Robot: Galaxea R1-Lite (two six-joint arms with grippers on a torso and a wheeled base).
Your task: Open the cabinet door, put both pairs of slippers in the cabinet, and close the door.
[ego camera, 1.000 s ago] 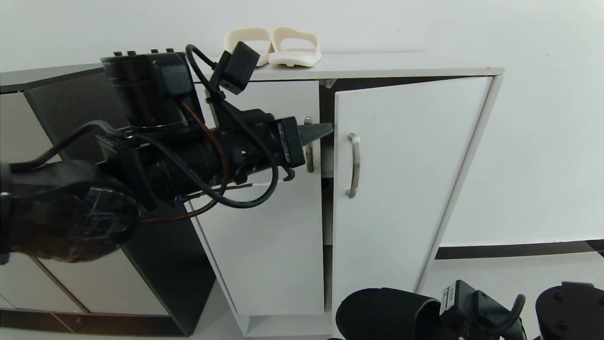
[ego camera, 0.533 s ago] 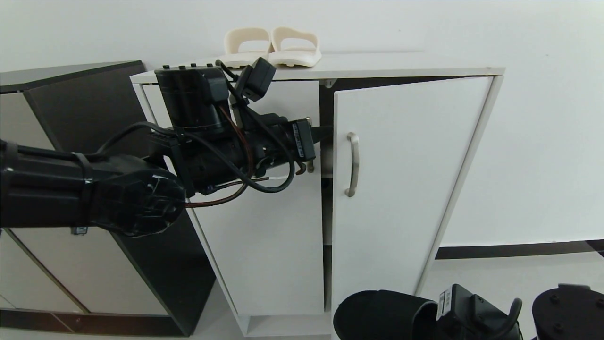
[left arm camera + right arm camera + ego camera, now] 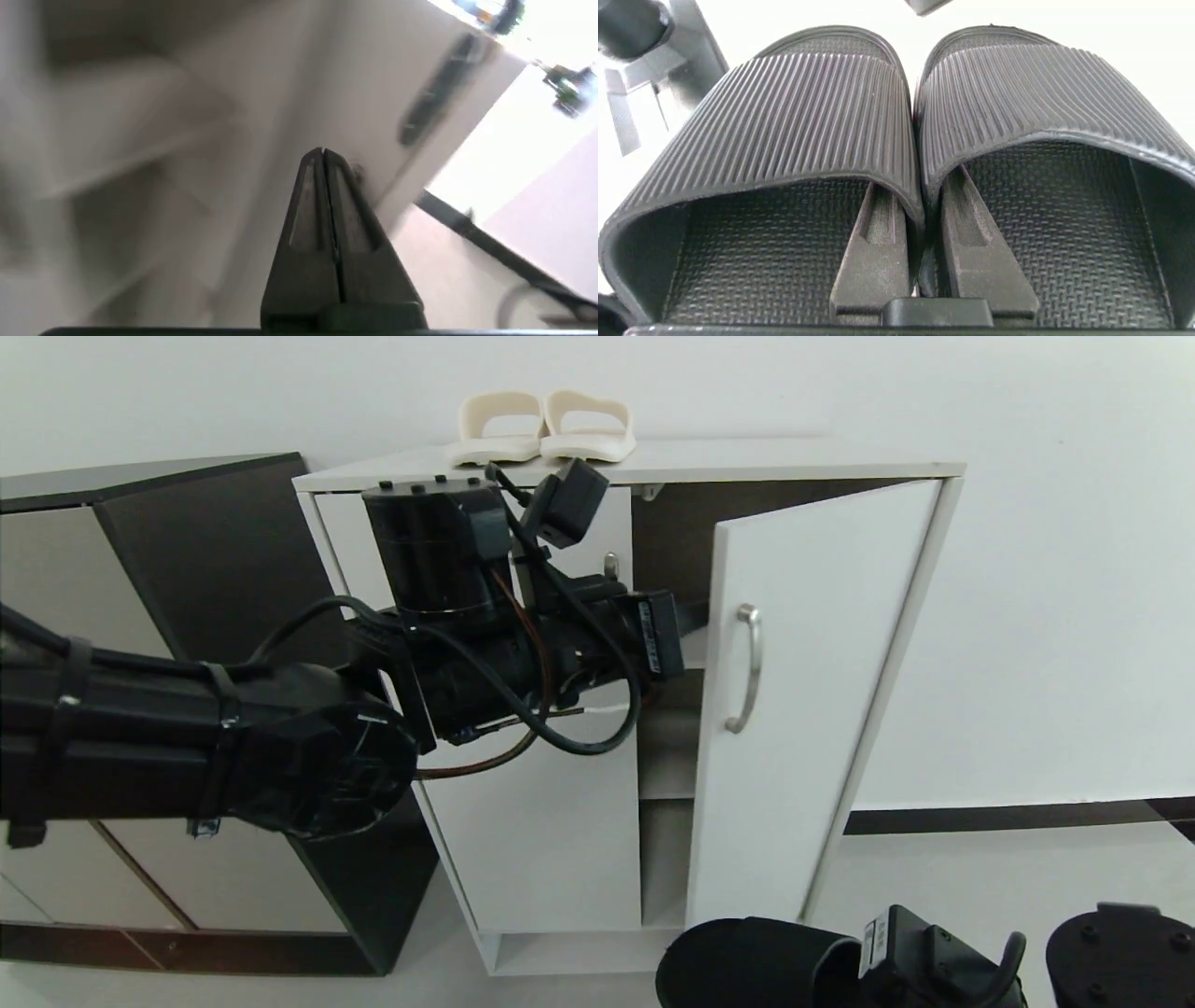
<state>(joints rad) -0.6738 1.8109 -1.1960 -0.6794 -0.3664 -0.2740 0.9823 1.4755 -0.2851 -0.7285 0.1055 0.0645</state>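
At the left of the head frame a dark cabinet (image 3: pixel 215 551) is standing against the wall, with the robot's left arm crossing in front of it toward the middle of the picture. Just right of it the white cabinet (image 3: pixel 794 473) is standing with its left door (image 3: pixel 541 840) lying shut and flat. The cream slippers (image 3: pixel 541 427) are sitting side by side on the cabinet's top, near its back edge, at the upper middle of the frame. The left gripper (image 3: pixel 698 613) is pointing into the dark gap between the two doors, its tip reaching the inner edge of the right door (image 3: pixel 812 709). In the left wrist view its fingers (image 3: pixel 308 201) are pressing flat against each other, gripping nothing (image 3: pixel 323 161). That view is smeared, so the dark bar at its upper right is probably the catch plate on the door's inner face. The right door is hanging partly open, swung out toward the camera, with its bar handle (image 3: pixel 744 667) facing front. A shelf (image 3: pixel 667 775) is showing inside the opening.

At the bottom right of the head frame the black slippers (image 3: pixel 747 961) are hanging above the floor (image 3: pixel 980 868) in the right gripper (image 3: pixel 864 963), outside the cabinet and below the open door. In the right wrist view one finger is sitting under each ribbed strap, and the pair (image 3: pixel 915 140) is being pinched by its touching inner walls between them (image 3: pixel 918 201)
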